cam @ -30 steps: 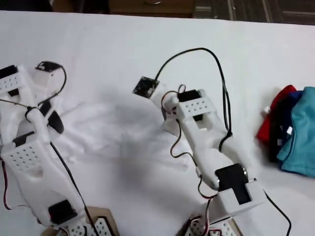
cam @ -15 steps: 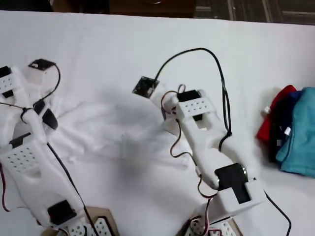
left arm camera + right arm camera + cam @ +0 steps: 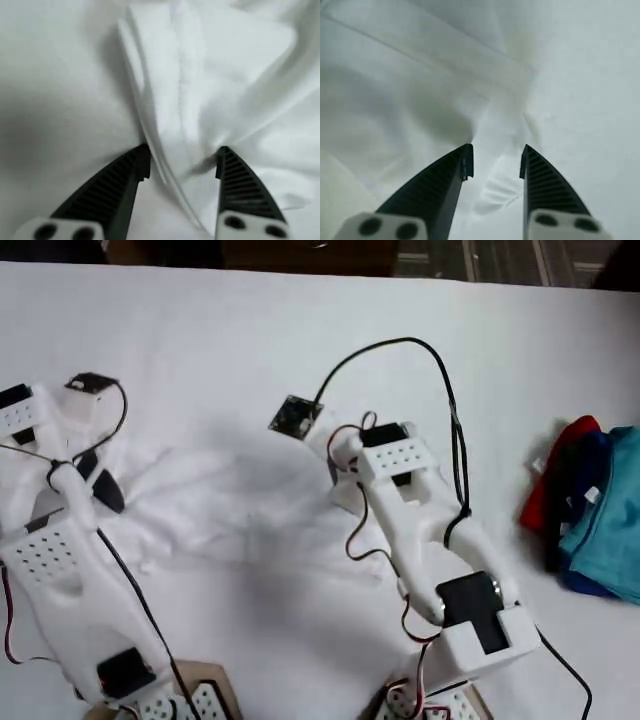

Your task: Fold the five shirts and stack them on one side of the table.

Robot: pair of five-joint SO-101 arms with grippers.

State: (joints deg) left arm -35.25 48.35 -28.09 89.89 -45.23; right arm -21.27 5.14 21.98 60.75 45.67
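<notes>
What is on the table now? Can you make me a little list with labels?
table: white
being folded: white shirt, crumpled, lying between the two arms
left gripper: on a fold of the white shirt
right gripper: on bunched cloth at its other end
pile: red shirt, dark blue shirt, teal shirt, overlapping, beyond the right arm

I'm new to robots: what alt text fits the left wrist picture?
A thick fold of the white shirt runs between the two black ribbed fingers of the left gripper, which stand apart on either side of it. More rumpled white cloth lies beyond.
</notes>
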